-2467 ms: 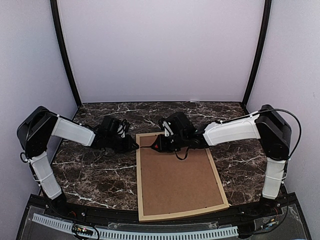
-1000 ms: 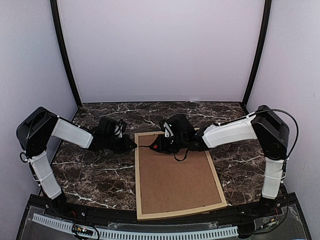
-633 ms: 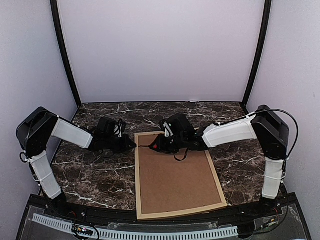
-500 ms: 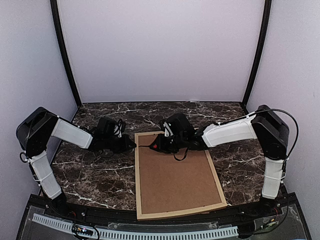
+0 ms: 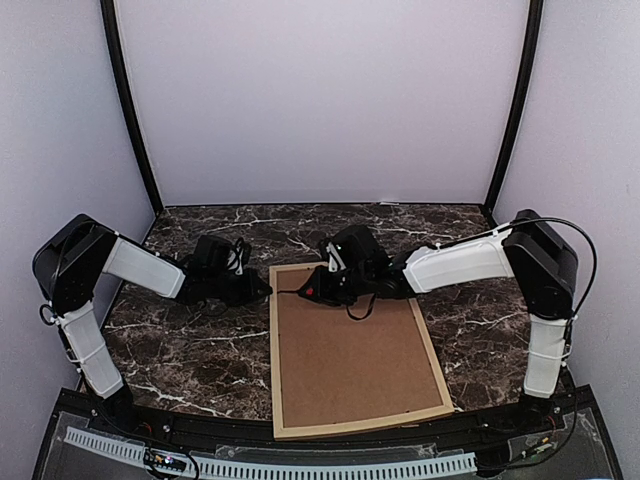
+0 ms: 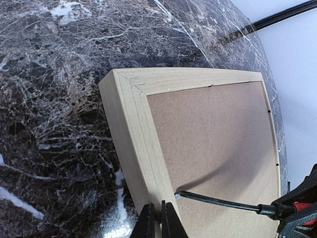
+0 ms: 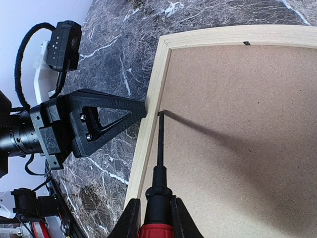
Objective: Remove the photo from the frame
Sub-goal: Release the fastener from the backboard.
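Zero parts out: right gripper point(image 7: 156, 223) clamps the screwdriver point(image 7: 158, 196) at the frame point(image 7: 223, 35) edge, left gripper point(image 6: 158, 223) closed empty against it, backing point(image 7: 237, 124) in, photo unseen.

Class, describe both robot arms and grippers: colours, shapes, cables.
Both the left arm and right arm have white shells with black joints. A thick black cable loops at the left wrist. The left gripper and right gripper are black; the left's fingers taper to triangles.

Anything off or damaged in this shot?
Nothing damaged or spilled. The frame lies face down, slightly skewed on the table, backing board in place. Right gripper holds a screwdriver at its inner left rail; left gripper, shut, touches the outside.
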You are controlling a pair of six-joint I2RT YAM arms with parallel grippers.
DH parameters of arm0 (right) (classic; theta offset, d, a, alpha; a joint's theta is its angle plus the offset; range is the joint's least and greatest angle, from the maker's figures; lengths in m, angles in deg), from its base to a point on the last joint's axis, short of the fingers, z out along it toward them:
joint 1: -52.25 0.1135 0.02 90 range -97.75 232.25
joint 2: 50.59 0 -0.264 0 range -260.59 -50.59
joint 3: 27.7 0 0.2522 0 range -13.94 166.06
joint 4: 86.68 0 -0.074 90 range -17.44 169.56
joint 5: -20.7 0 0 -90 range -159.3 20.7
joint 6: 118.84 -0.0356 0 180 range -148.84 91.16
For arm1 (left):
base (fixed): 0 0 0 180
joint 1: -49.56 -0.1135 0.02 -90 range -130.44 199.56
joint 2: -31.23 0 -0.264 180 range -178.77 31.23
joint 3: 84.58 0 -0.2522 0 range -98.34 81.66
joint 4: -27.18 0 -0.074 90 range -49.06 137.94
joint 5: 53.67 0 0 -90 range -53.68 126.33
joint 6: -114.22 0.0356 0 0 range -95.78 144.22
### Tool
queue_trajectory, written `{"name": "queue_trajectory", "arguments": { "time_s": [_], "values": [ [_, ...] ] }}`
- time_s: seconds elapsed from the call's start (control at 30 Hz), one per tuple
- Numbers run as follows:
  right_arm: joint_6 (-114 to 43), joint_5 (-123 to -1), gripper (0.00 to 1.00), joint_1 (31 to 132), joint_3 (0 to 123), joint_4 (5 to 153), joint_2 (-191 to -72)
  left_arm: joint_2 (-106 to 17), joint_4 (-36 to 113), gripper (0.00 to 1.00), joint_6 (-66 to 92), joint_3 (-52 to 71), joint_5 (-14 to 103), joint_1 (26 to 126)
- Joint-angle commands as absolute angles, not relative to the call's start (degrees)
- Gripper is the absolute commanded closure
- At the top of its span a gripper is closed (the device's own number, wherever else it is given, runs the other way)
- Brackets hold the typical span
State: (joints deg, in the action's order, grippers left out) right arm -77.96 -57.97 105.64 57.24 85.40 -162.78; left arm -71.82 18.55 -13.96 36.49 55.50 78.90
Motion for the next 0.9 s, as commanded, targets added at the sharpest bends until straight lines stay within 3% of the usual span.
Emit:
{"name": "queue_trajectory", "arguments": {
  "time_s": [0.0,0.87],
  "values": [
    [-77.42,-39.86,1.00,110.74,63.37,102.18,-162.39,-75.71,19.80,0.94,-13.44,37.63,58.29,80.67],
    [-80.43,-36.43,1.00,111.41,66.20,105.84,-163.10,-76.24,19.17,0.98,-13.38,37.33,59.04,80.67]
  ]
}}
